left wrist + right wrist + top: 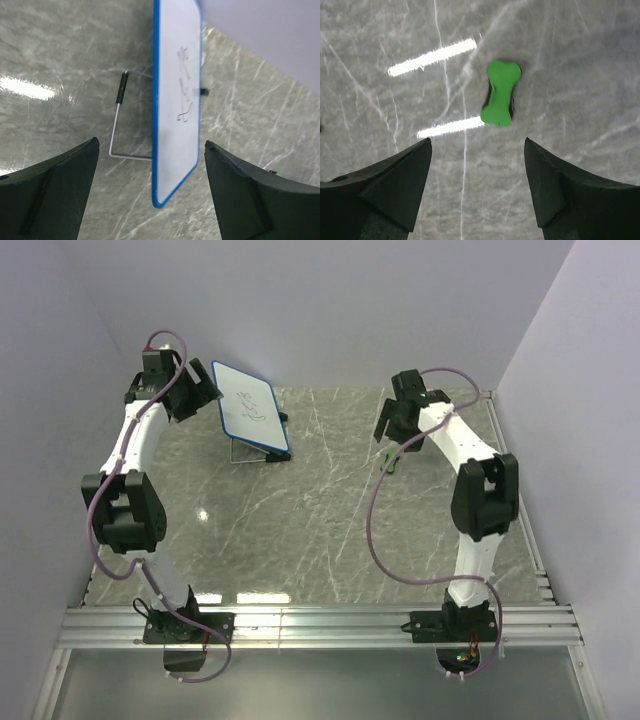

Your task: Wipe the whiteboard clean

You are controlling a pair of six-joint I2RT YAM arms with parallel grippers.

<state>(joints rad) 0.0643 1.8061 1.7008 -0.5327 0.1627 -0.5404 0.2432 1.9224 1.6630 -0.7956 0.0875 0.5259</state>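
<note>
1. Progress: as far as the pictures show, no wiping has been done. Dark scribbles (pixel 184 90) mark the face of the whiteboard (pixel 252 408), and the green eraser (pixel 499 95) lies loose on the table (pixel 330 530), held by neither arm.
2. The whiteboard stands tilted on its wire stand (pixel 116 130) at the far left of the table, just in front of the left gripper (pixel 195 392).
3. The left gripper's fingers are spread wide with nothing between them. The board's blue edge is lined up ahead of the gap, not yet inside it.
4. The right gripper (pixel 477 142) hangs above the eraser with its fingers apart and empty, clear of the block.
5. Judged from this, everything is left: pick up the eraser, carry it across, steady the board, rub off the marks.
6. The top view alone shows how things are laid out: board and eraser well apart, one arm at each.
7. The left wrist view shows the scribbles plainly, along with the stand's black foot.
8. The right wrist view alone shows the eraser's bone-like shape; from above it is a mere green speck under the arm.
</note>
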